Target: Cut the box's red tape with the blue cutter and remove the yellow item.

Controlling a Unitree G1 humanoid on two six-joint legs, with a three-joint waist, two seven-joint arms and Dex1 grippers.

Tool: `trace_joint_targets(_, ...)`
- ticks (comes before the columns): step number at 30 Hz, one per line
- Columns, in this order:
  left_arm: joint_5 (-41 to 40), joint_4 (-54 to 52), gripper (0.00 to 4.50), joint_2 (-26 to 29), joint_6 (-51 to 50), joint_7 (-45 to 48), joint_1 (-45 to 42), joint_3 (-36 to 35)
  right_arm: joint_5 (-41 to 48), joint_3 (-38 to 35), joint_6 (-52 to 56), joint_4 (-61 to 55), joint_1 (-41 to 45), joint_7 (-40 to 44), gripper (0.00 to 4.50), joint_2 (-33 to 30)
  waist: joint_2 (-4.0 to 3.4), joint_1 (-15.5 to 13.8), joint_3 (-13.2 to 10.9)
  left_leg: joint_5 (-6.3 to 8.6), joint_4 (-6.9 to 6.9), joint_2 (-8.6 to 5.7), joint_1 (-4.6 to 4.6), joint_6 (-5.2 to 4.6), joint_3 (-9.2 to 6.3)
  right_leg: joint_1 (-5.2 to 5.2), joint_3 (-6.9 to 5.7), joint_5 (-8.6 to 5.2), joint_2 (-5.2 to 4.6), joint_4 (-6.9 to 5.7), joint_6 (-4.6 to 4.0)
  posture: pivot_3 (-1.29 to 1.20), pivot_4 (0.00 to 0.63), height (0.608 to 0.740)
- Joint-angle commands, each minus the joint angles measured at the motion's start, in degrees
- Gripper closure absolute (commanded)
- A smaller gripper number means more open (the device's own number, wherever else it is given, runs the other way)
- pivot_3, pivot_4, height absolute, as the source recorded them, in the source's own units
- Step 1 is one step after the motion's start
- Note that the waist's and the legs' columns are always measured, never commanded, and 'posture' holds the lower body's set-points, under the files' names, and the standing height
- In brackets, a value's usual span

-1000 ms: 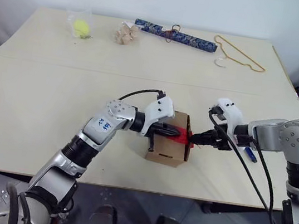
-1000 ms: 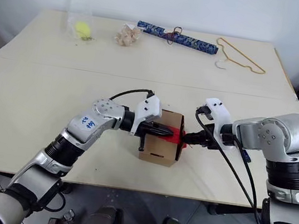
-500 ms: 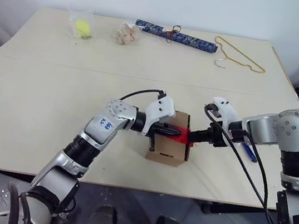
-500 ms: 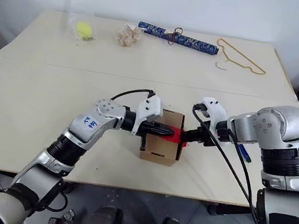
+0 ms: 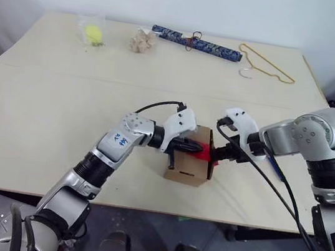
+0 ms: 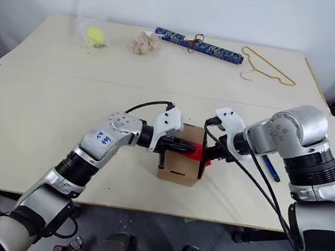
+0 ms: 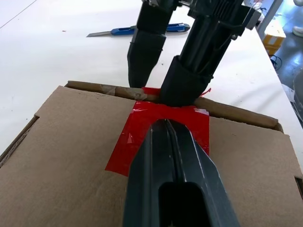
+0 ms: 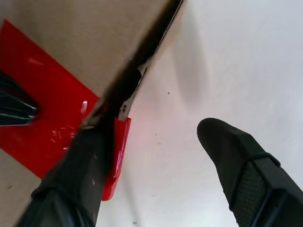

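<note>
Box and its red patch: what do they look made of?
Box: brown cardboard, matte, with a rough fibrous edge along the flap. Red patch: probably plastic tape, glossy; it catches highlights, wrinkles, and one torn end hangs off the box edge.

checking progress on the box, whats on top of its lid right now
On the box lid lies the red tape, running over the far edge. The left gripper, fingers shut, rests on the tape. One finger of the right gripper touches that edge. The inside is covered.
</note>
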State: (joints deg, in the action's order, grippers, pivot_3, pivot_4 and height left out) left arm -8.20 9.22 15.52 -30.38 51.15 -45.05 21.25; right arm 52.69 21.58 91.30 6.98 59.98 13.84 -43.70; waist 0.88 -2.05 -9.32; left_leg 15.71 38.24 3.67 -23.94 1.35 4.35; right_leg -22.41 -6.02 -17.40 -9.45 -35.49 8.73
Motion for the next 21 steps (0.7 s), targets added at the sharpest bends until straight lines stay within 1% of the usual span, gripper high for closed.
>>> trace_joint_targets(1,3.6,2.7,4.50,1.1,-3.9,-0.6,2.8,3.9,-8.1,2.0,0.9,1.3,-1.7,-0.5,1.14,-1.7,0.11,0.0,0.2,0.00,0.00,0.00,0.00,-0.01,0.00,0.01,0.00,0.00,0.00,0.02,0.00,0.00,0.150,0.740)
trace_joint_targets(12,3.9,3.6,4.50,2.3,-4.6,-1.7,3.3,3.5,-13.6,1.7,1.2,-2.0,-4.6,3.6,1.14,-3.0,0.19,-0.3,0.5,0.05,-0.02,0.00,0.10,-0.07,0.00,0.09,0.00,0.00,0.00,0.10,-0.02,0.00,0.150,0.740)
trace_joint_targets(17,4.0,3.7,4.50,3.0,-5.4,-2.1,3.4,3.1,-16.7,2.7,0.3,-1.1,-4.4,5.8,1.14,-3.7,0.18,-0.5,0.5,0.07,-0.05,0.00,0.19,-0.06,0.00,0.18,0.00,0.00,0.00,0.17,-0.03,0.00,0.150,0.740)
trace_joint_targets(21,3.8,3.2,4.50,3.5,-5.9,-2.0,4.2,3.2,-18.8,3.1,-1.0,0.3,-4.3,7.5,1.14,-4.0,0.15,-0.4,0.5,0.19,-0.20,0.02,0.67,-0.08,0.00,0.75,-0.07,-0.03,0.00,0.53,-0.07,0.00,0.150,0.740)
